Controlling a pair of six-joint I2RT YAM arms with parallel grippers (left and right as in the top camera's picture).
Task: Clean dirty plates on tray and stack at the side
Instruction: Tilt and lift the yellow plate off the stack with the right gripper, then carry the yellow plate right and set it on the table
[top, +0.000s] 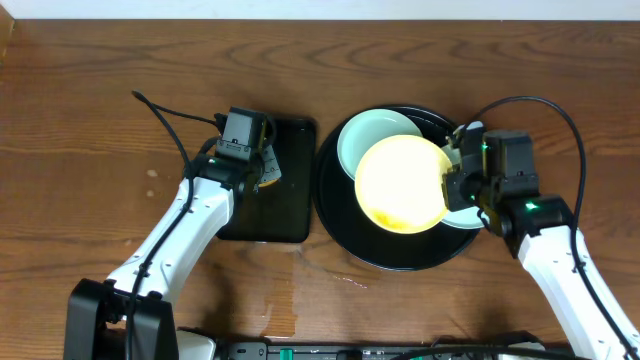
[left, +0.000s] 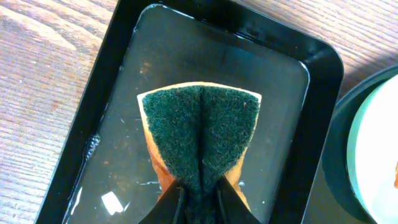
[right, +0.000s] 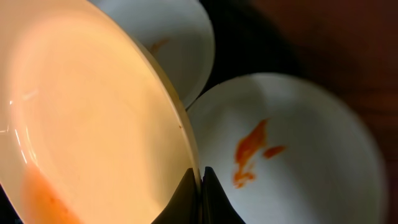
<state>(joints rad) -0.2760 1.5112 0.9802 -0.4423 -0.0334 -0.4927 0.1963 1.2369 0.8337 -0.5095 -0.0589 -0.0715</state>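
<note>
Currently the yellow plate (top: 400, 185) is clamped at its thin right rim by the fully closed right gripper (right: 200, 190), raised over two sauce-smeared mint plates (right: 298, 137) on the glossy round tray (top: 335, 228), centre-right of the overhead frame. The sponge (left: 199, 124), rough green scourer over soft orange foam, is pinched by the nearly closed left gripper (left: 199, 202) above the wet rectangular tray (left: 102, 87), directly frame-left of the plate.
</note>
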